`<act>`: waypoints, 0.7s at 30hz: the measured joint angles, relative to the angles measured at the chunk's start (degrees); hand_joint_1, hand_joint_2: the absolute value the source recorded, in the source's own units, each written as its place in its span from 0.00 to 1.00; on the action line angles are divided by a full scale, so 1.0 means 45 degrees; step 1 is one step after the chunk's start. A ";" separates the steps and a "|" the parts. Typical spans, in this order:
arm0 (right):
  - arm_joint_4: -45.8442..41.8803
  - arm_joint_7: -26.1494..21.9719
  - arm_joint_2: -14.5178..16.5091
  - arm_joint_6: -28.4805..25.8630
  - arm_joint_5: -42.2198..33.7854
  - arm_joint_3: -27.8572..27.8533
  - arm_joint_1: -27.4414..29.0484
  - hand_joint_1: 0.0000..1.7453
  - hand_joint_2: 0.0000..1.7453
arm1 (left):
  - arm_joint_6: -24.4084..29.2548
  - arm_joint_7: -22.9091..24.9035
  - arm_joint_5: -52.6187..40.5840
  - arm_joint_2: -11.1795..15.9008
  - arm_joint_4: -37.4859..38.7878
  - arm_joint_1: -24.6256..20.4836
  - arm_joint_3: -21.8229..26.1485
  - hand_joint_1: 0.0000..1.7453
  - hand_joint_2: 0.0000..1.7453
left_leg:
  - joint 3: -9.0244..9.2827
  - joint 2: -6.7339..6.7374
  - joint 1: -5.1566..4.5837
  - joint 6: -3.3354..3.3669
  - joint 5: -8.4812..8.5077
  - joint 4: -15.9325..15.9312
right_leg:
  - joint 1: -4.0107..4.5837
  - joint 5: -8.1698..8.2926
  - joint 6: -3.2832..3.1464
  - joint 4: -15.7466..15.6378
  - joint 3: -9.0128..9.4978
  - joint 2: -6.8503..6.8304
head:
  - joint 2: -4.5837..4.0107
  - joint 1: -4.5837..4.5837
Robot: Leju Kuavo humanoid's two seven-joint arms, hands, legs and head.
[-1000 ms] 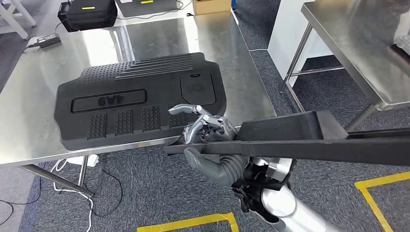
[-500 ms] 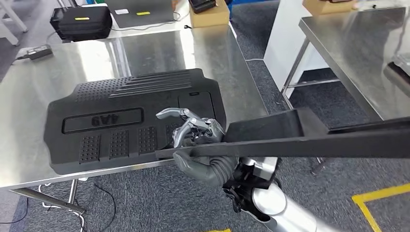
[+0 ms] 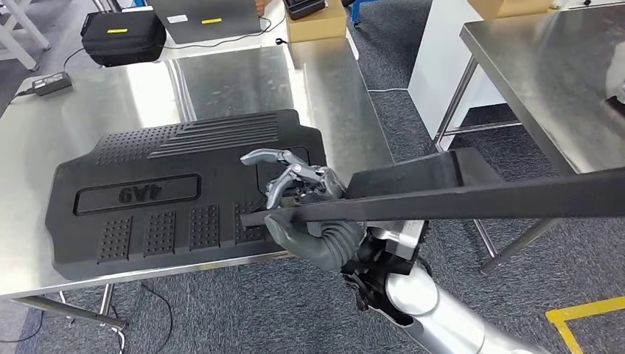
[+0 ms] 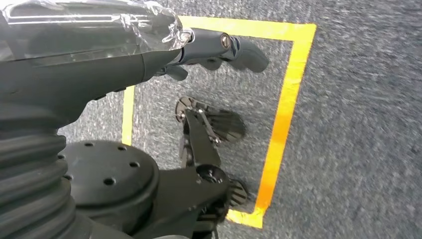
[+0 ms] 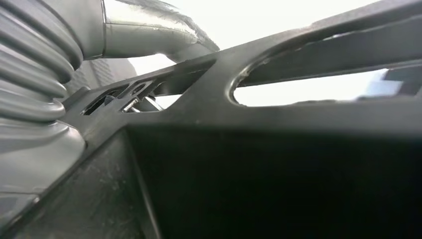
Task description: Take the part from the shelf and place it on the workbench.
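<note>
The right hand [image 3: 309, 214] grips the black part [image 3: 457, 199] at its left end, the thumb below the edge and the fingers [image 3: 284, 171] above it. In the head view the part is long and flat; its long axis runs left to right, a little higher on the right, and the right end is cut off by the picture edge. It is held in the air just beside the near right corner of the workbench [image 3: 88, 96], not yet on it. A black ribbed cover [image 3: 169, 192] lies on the workbench. Compared with half a second before, the whole picture has shifted; the grip looks the same.

In the left wrist view the left hand [image 4: 219, 47] hangs over the carpet [image 4: 358, 119], fingers open, holding nothing.

In the right wrist view the part [image 5: 278, 164] is very close and dark; the fingers are hidden behind it.
</note>
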 joint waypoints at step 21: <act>0.4264 0.1122 0.2247 -0.0759 0.2727 0.1060 -0.3266 1.00 1.00 | -0.0058 0.0006 -0.0232 0.0002 0.0058 0.0055 -0.0226 0.00 1.00 | -0.1106 -0.0010 -0.0337 0.0317 0.1200 -0.0347 | 0.0403 -0.0339 -0.0240 -0.0340 0.0670 -0.0028 | 0.0000 -0.0203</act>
